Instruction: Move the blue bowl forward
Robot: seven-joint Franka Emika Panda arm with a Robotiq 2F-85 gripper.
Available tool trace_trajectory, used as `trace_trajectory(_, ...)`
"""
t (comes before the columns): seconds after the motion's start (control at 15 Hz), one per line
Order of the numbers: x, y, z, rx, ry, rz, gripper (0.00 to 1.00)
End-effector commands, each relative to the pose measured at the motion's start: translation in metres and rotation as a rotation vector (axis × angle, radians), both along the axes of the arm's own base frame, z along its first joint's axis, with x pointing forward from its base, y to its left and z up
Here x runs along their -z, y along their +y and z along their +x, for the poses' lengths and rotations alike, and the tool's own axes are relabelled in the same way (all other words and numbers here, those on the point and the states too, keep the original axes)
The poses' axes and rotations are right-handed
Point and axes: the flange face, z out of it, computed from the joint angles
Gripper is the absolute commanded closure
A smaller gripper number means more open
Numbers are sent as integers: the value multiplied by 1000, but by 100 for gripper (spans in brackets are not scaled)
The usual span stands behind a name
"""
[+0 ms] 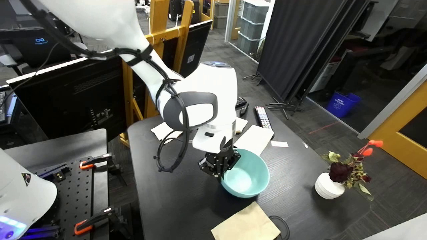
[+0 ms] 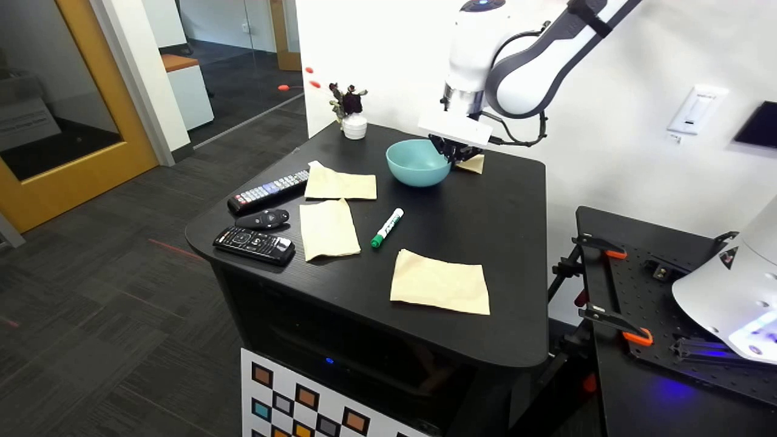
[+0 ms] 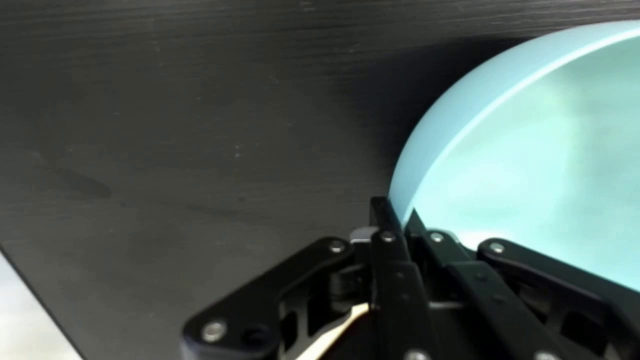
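Observation:
The blue bowl (image 1: pixel 248 175) is round, light turquoise and seems empty. It is upright or nearly so on the black table, and it also shows in an exterior view (image 2: pixel 417 169). In the wrist view the bowl (image 3: pixel 525 150) fills the right side. My gripper (image 3: pixel 400 217) has its two fingers on either side of the bowl's rim, closed on the wall. In both exterior views the gripper (image 1: pixel 221 175) is at the bowl's edge on the robot's side (image 2: pixel 454 161). I cannot tell whether the bowl's base touches the table.
A white pot with flowers (image 1: pixel 328 186) stands near the table's far corner. Beige cloths lie near the bowl (image 1: pixel 247 223), (image 2: pixel 340 184) and farther along the table (image 2: pixel 440 285). A green marker (image 2: pixel 387 228) and several remotes (image 2: pixel 255 244) lie on the table (image 2: pixel 485 224).

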Motion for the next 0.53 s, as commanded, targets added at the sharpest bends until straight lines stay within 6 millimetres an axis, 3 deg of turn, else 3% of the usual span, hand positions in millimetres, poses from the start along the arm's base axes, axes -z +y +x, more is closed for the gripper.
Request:
trace_trajectory(0.0, -4, 9, -52, -68, 22, -23, 99)
trace_trajectory(0.47, -7, 18, -127, -287, 72, -124, 99)
